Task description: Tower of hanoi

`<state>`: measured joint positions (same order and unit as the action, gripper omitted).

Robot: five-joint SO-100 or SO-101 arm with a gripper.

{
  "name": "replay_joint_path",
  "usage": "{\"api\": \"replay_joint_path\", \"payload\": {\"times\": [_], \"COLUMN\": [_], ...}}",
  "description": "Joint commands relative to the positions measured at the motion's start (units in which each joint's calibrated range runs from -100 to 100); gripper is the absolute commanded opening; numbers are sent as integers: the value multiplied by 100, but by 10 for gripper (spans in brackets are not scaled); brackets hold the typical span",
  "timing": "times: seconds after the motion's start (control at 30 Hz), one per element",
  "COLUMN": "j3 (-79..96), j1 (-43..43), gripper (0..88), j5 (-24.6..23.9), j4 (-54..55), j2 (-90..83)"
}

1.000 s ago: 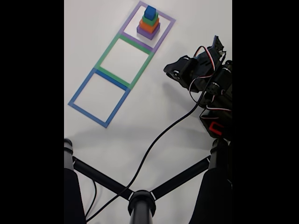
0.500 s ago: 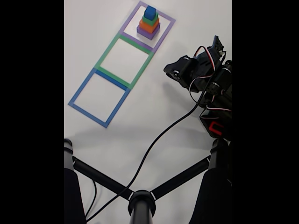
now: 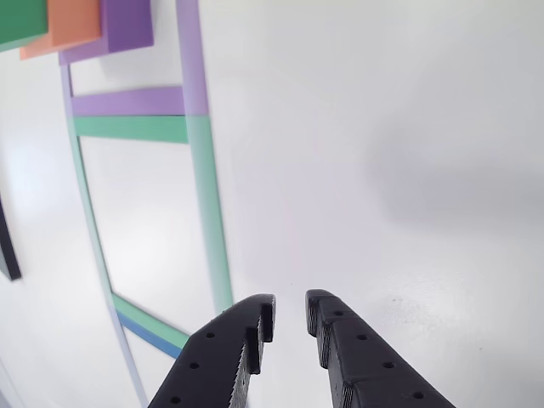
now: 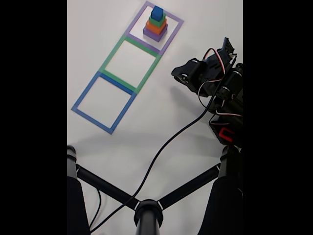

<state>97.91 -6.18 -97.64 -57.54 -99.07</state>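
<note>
The tower of hanoi stands stacked at the far end of the table in the fixed view: purple block (image 4: 154, 34) at the bottom, salmon-orange block (image 4: 156, 28), green block (image 4: 157, 21), blue cube (image 4: 157, 12) on top. It sits inside a purple tape outline (image 4: 172, 35). In the other view, corners of the green block (image 3: 21, 19), orange block (image 3: 75, 25) and purple block (image 3: 127, 25) show at the top left. My gripper (image 4: 179, 76) hovers right of the outlines, well short of the stack. Its black fingertips (image 3: 290, 311) stand a narrow gap apart with nothing between them.
A green tape outline (image 4: 113, 51) and a blue tape outline (image 4: 87, 92) lie in a row below the purple one. A black cable (image 4: 161, 152) runs from the arm across the table. Black stand bars (image 4: 146, 211) cross the near edge. White tabletop lies under the gripper.
</note>
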Motion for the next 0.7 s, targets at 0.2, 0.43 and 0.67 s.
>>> {"api": "replay_joint_path", "payload": {"times": [0.2, 0.43, 0.67], "j3": [27, 27, -27], "j1": [65, 73, -34], "gripper": [1, 0, 0], "j5": [3, 58, 922], "j4": [36, 36, 198], "j2": [-93, -93, -29]}}
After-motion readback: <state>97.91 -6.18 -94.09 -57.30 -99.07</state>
